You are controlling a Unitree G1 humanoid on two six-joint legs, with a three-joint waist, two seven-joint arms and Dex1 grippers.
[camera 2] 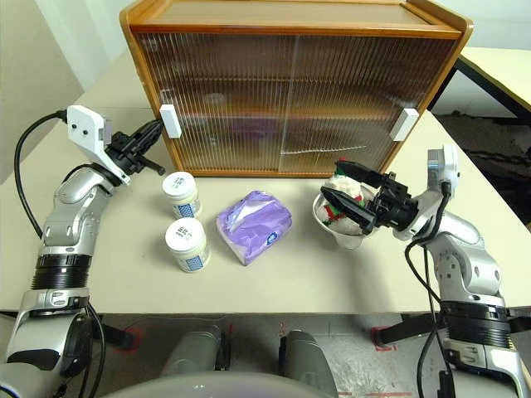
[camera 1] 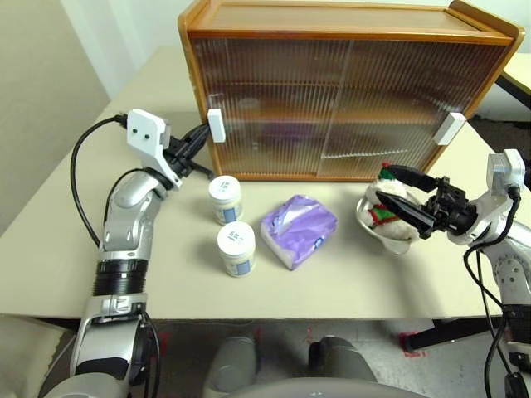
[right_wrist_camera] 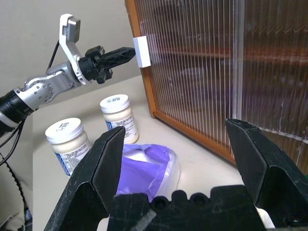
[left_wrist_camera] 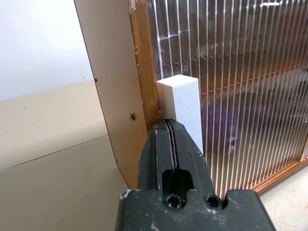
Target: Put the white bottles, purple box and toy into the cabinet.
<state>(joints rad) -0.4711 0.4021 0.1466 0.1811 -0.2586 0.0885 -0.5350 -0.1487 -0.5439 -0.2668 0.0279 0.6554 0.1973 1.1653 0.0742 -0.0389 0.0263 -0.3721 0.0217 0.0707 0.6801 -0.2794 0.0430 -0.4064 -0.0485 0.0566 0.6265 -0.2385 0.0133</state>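
Note:
The cabinet (camera 1: 348, 91) stands at the back of the table with both ribbed doors closed. My left gripper (camera 1: 202, 135) is shut, and its tips rest against the white handle (left_wrist_camera: 180, 103) of the left door. Two white bottles (camera 1: 225, 197) (camera 1: 236, 247) stand in front of the cabinet's left part. The purple box (camera 1: 299, 230) lies just right of them. The toy (camera 2: 344, 197) sits in a white bowl (camera 2: 347, 234) further right. My right gripper (camera 1: 397, 195) hangs open over the toy and bowl, pointing left, with nothing between its fingers (right_wrist_camera: 103, 163).
A second white handle (camera 1: 450, 128) sits on the right door. Dim shapes show behind the ribbed panes. The table's front edge (camera 1: 274, 313) runs close below the bottles. Another table (camera 2: 498, 66) stands at the back right.

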